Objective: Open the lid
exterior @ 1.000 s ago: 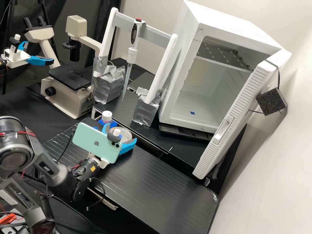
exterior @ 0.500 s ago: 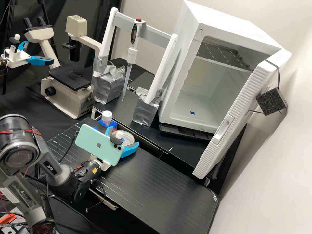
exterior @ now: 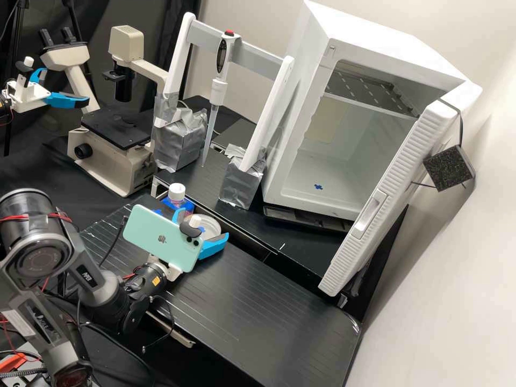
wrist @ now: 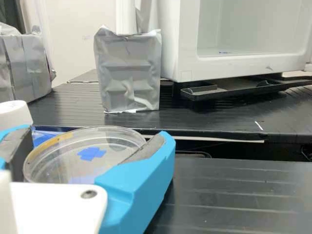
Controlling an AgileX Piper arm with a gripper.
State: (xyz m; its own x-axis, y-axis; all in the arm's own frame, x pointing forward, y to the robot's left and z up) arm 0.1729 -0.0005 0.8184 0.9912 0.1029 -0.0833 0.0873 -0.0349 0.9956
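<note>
In the high view the gripper [exterior: 201,226] is low over the back edge of the front bench, partly behind the green phone on its wrist. Its blue fingers are shut on a round clear lid [exterior: 214,226] marked with blue tape. The wrist view has the gripper [wrist: 92,137] with one finger on each side of the lid [wrist: 68,158], the dark pads against its rim. Whether a dish base is still under the lid, I cannot tell.
A white-capped bottle [exterior: 177,192] stands just behind the gripper. Farther back are a pipette [exterior: 217,88] on a white frame with silver-wrapped feet, a microscope [exterior: 115,134], and a white cabinet [exterior: 301,177] with its door [exterior: 387,199] ajar.
The gripper has moved slightly to the right and toward the front, then a little back, and the taped lid has shifted along with it.
</note>
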